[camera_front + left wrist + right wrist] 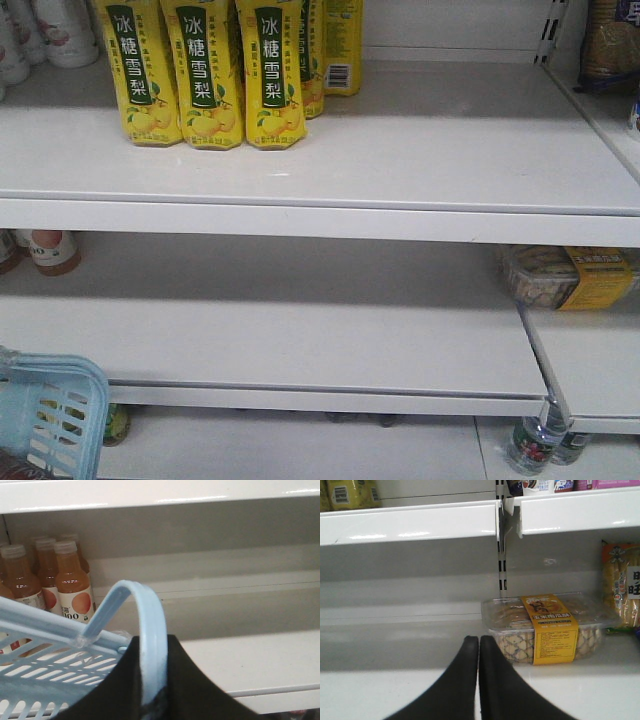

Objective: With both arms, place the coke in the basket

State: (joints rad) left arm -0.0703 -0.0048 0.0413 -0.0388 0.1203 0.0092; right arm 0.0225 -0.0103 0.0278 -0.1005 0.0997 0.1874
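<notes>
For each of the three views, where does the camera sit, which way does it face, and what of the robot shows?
Exterior front: faces the white shelves head-on; no robot shows; basket lower left.
Left wrist: looks along the left gripper, shut on the basket handle.
Right wrist: looks past the shut, empty right gripper to a biscuit box.
Shared: basket, biscuit box.

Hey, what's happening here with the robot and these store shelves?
The left gripper is shut on the flat handle of the light blue basket, holding it in front of white shelves. The right gripper hangs with its fingers closed on nothing, near a clear box of snacks. No Coke can is in view, so nothing is in hand to drop in.
</notes>
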